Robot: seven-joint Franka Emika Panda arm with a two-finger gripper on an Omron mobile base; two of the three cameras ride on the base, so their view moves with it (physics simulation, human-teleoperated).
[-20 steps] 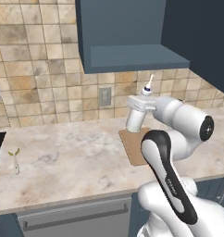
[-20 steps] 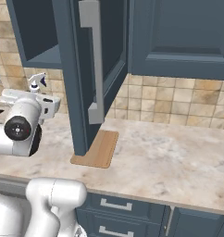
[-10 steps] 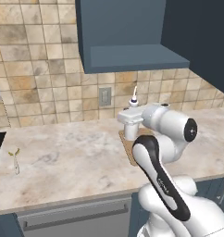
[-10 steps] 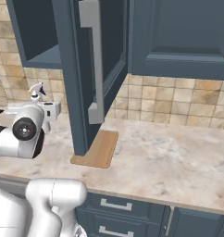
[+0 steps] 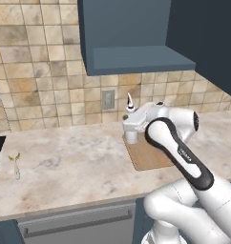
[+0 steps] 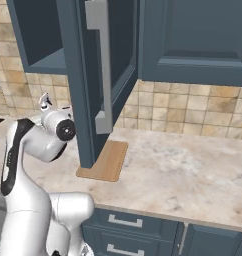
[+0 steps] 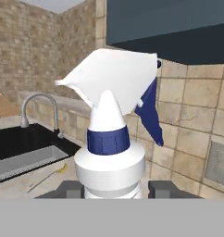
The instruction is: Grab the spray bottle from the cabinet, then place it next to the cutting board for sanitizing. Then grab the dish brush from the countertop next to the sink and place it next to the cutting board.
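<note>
your gripper (image 7: 113, 189) is clamped on the spray bottle (image 7: 111, 139), a dark finger on each side of its white body. in the hand view its nozzle points to 3 o'clock, the blue trigger hanging at 3 o'clock. in the left base view the bottle's tip (image 5: 130, 101) pokes up above the far left corner of the cutting board (image 5: 147, 154). the dish brush (image 5: 14, 160) lies on the countertop (image 5: 69, 167), well off at 9 o'clock. the sink (image 7: 26, 150) sits at 8 o'clock behind the bottle.

countertop (image 5: 79, 164) | on it: cutting board (image 5: 148, 155), dish brush (image 5: 14, 162)
</note>
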